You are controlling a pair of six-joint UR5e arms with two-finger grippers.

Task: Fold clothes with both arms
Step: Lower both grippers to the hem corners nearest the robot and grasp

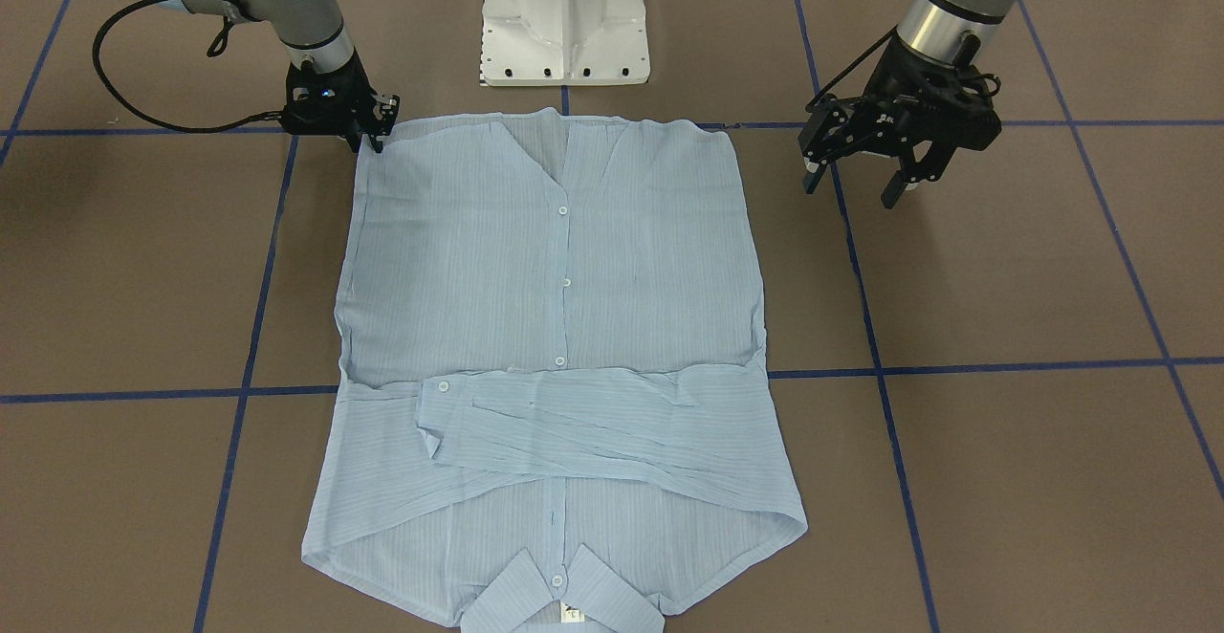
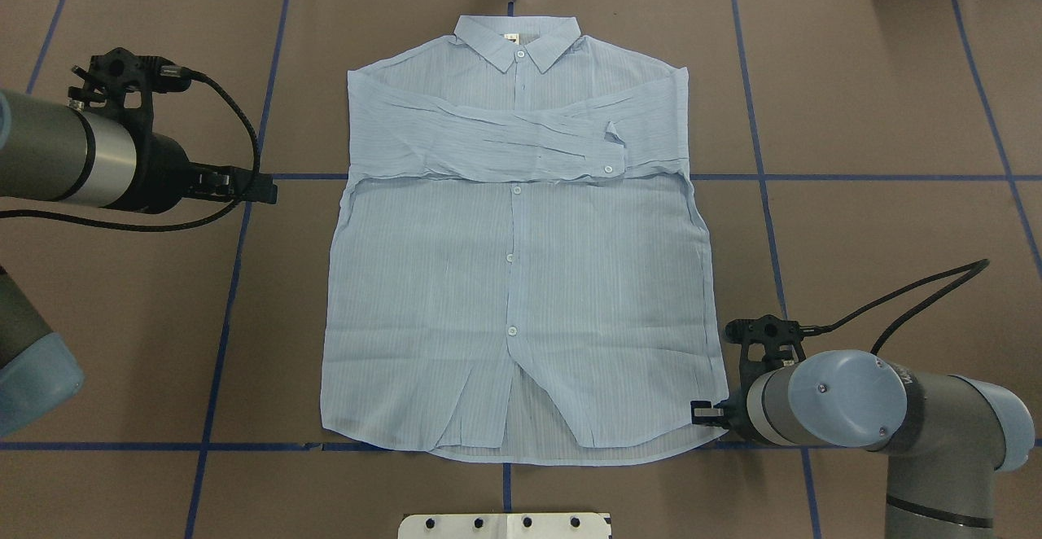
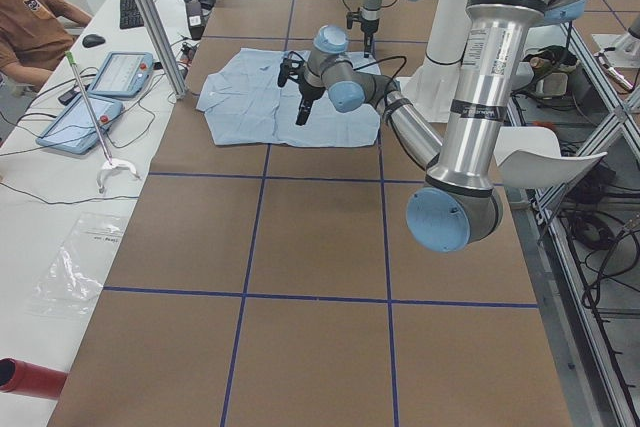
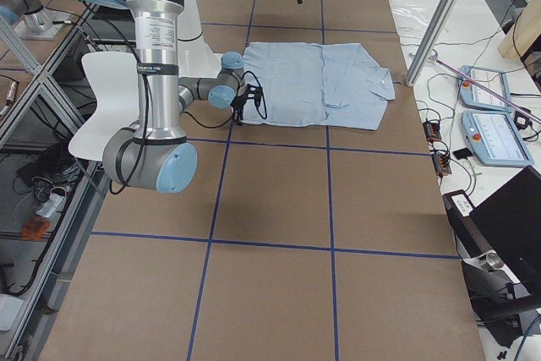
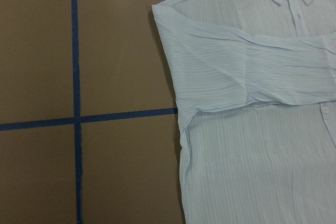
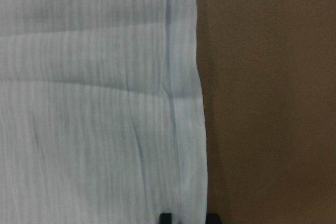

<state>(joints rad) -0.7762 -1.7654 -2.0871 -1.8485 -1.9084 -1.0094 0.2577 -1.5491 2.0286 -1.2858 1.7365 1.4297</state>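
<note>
The pale-blue striped shirt lies flat and face up on the brown table, collar at the far side, both sleeves folded across the chest. My left gripper hangs open and empty above the table, just off the shirt's left edge. My right gripper is low at the hem's right corner. In the right wrist view its two fingertips stand slightly apart astride the shirt's edge.
The white pedestal base stands at the near middle edge, behind the hem. Blue tape lines cross the brown table. Tablets and a seated person are at a side bench beyond the collar.
</note>
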